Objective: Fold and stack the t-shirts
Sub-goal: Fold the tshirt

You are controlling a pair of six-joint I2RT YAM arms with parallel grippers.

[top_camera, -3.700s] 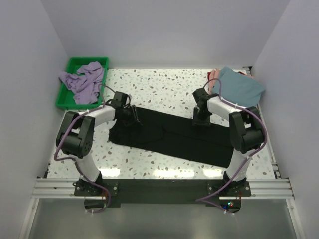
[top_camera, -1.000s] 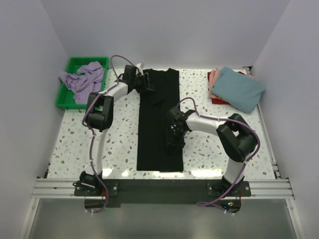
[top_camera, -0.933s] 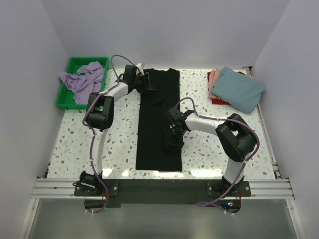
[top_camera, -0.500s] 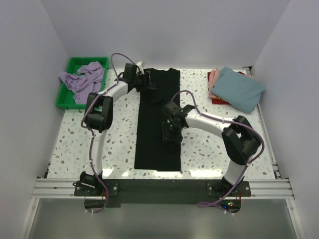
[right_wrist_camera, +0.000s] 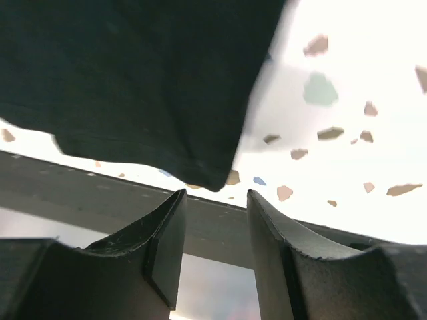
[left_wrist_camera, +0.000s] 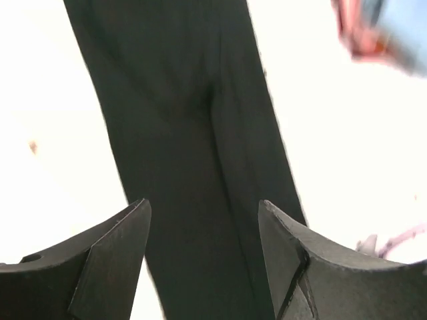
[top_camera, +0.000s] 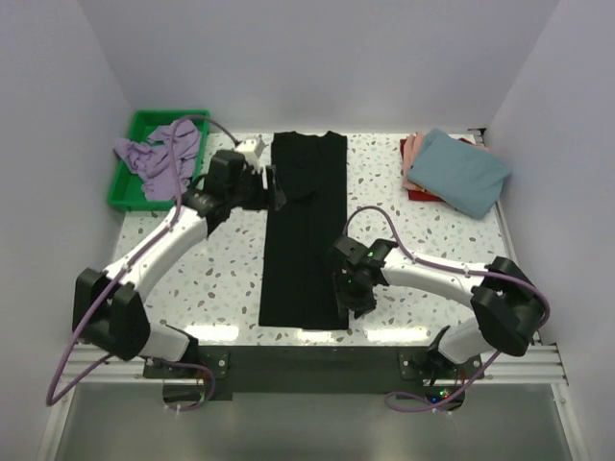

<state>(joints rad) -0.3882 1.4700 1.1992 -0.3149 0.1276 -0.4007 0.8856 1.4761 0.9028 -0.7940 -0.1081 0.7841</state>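
From above at 6 o'clock: down on the whole table point(top_camera: 226, 279). From the left wrist at 11 o'clock: close, seemingly along the black t-shirt point(top_camera: 306, 230), shared by all 3. From the right wrist at 5 o'clock: closer, its near corner.

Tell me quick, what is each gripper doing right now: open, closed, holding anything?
Left gripper: open, holding nothing, above the black shirt.
Right gripper: open, holding nothing, at the shirt's near right corner.
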